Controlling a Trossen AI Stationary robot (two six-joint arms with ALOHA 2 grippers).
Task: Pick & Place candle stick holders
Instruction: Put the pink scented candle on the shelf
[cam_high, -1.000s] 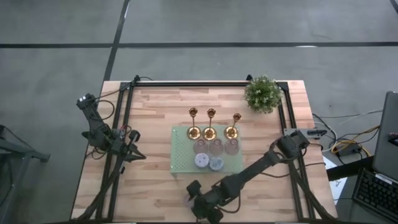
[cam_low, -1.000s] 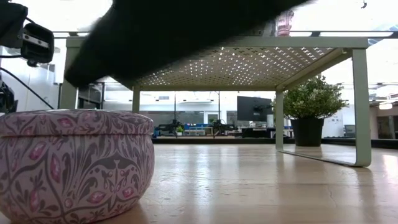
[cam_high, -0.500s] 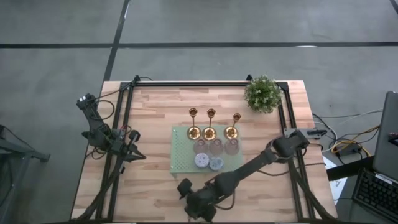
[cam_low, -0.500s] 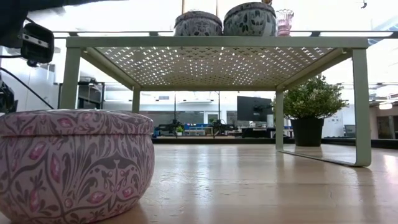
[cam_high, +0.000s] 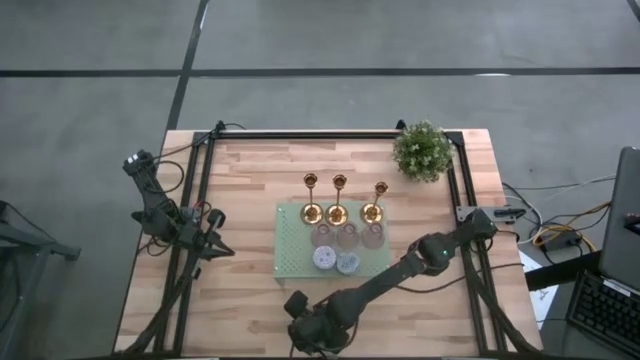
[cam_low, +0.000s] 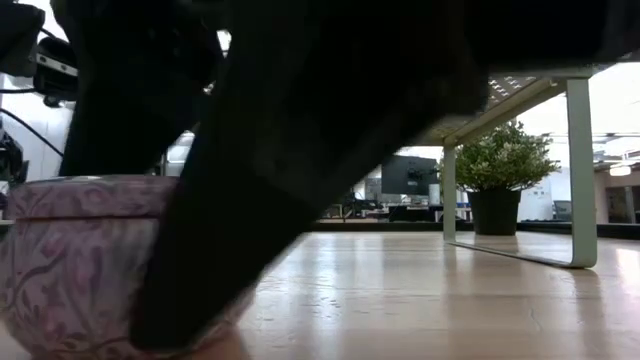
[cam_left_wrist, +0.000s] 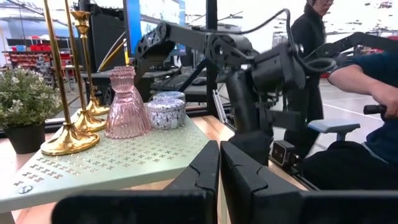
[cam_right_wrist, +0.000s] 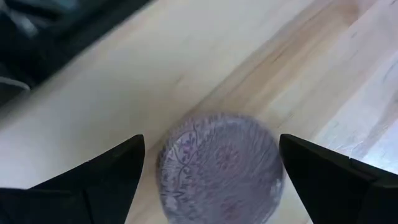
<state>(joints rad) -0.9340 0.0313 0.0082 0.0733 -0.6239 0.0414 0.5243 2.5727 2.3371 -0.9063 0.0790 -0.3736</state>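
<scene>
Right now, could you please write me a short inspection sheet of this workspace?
Surface: wooden table, green perforated shelf on it.
Job's things: three gold holders and small round holders on the shelf; patterned round holder on the table's near edge.
Clutter: potted plant.
Grippers: right gripper open over the patterned holder; left gripper shut, at the table's left side.
Cables: loose cables right of the table.
Surroundings: people beyond the table.

Table (cam_high: 250, 200): pale wood planks, smooth satin. Rack (cam_left_wrist: 112, 163): matt green perforated metal. Gold holders (cam_left_wrist: 65, 140): polished metal. Pink holder (cam_left_wrist: 126, 106): ribbed glass. My fingers (cam_right_wrist: 106, 180): matt black plastic.
</scene>
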